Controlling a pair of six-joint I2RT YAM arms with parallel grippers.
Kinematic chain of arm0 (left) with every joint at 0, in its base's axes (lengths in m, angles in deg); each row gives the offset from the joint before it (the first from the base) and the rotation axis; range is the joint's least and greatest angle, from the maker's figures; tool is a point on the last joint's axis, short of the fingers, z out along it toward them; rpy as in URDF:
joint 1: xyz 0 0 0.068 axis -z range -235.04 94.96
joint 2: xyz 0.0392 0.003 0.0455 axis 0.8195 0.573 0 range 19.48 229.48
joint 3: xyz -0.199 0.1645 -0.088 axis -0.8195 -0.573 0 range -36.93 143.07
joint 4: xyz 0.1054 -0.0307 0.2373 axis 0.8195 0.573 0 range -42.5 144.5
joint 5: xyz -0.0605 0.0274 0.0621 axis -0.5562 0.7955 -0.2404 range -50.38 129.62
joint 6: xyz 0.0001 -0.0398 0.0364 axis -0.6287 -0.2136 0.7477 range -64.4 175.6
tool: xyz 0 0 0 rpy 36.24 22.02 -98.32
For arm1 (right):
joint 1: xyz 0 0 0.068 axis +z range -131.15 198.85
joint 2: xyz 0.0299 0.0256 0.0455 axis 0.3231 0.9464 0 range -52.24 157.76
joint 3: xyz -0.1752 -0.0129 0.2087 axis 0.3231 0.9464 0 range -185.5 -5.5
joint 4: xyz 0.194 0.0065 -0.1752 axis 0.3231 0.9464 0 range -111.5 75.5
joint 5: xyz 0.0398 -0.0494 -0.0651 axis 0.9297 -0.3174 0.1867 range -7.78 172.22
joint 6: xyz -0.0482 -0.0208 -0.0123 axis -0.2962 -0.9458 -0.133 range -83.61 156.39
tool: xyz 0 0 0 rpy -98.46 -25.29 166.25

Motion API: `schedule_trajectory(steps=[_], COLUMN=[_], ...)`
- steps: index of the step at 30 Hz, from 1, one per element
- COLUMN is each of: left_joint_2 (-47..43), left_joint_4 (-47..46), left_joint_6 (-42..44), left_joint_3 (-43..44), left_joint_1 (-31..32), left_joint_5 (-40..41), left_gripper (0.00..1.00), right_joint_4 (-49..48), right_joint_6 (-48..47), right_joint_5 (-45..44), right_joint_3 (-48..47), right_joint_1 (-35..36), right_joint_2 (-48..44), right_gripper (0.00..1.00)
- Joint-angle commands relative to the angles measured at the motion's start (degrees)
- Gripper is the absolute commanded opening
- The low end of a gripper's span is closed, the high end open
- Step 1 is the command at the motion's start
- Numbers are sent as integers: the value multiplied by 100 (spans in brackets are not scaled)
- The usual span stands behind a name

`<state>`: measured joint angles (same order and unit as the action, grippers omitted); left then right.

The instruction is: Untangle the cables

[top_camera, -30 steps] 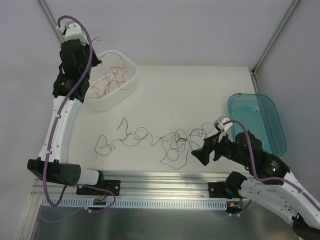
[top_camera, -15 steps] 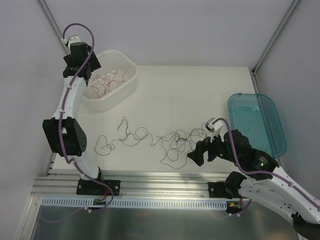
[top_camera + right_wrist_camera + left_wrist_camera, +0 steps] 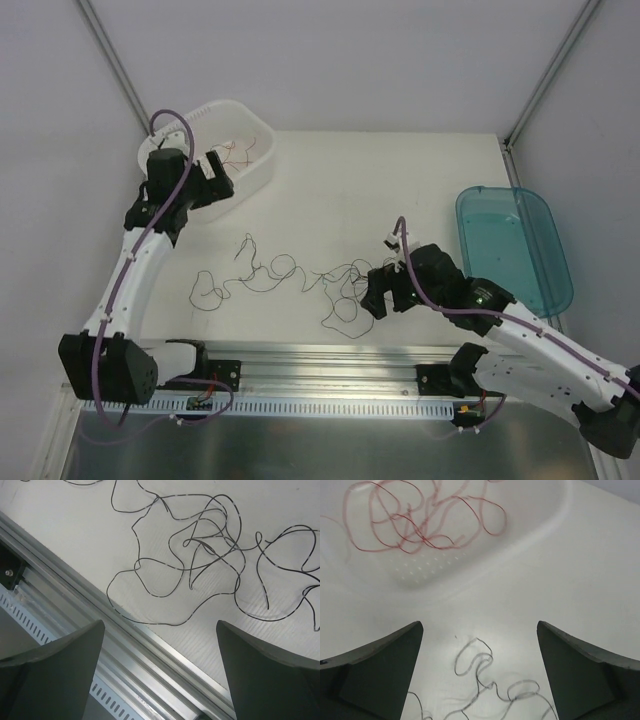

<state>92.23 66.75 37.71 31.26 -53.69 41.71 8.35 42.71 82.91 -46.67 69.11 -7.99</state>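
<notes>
A tangle of thin black cables [image 3: 340,285] lies across the middle of the table, with a looser strand [image 3: 215,288] trailing left. Several red cables [image 3: 420,520] lie curled inside the white tub [image 3: 262,150]. My left gripper [image 3: 218,180] hangs open and empty at the tub's near edge. In the left wrist view its gripper [image 3: 480,630] frames loose loops of black cable. My right gripper [image 3: 378,293] is open over the right end of the tangle. In the right wrist view its gripper [image 3: 160,627] holds nothing, and the black loops [image 3: 210,545] lie just beyond the fingers.
A teal tub [image 3: 510,240] stands at the table's right edge. An aluminium rail [image 3: 320,365] runs along the near edge, also in the right wrist view as the rail [image 3: 150,655] under the right gripper. Grey walls close in on three sides.
The left arm swung down from above the white tub to its near edge and its gripper opened. The right gripper moved left over the tangle's right end, staying open.
</notes>
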Motion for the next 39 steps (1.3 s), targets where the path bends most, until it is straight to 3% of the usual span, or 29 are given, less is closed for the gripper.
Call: schedule_trajectory(steps=[1,5,10,16,24,31,39], left_joint_2=[-743,-1437,-1711,-1651,-1527,-1176,-1079], left_joint_4=[220,501,668,756,1028,1134,1169], left_joint_6=[-189,-66,-110,137,137,66,31], left_joint_3=[-917,-1781,-2572,-2722,-2679,-2635,-2626], left_joint_1=[444,1129,1535,1597,1579,1571,1553], left_joint_5=[-797,-1174,-1606,-1264,-315,-314,-411], left_gripper=[99,99,99,99,99,99,98], right_joint_4=[-251,-120,-128,-418,-857,-1611,-2245], right_joint_6=[324,676,1212,827,562,309,150], right_joint_5=[-122,-534,-1194,-684,-113,432,432], right_joint_3=[-339,-418,-295,-751,-1972,-2738,-3415], right_joint_1=[28,36,28,63,177,283,265], right_joint_2=[399,716,997,1585,3359,4730,6033], right_gripper=[98,97,89,78,69,67,62])
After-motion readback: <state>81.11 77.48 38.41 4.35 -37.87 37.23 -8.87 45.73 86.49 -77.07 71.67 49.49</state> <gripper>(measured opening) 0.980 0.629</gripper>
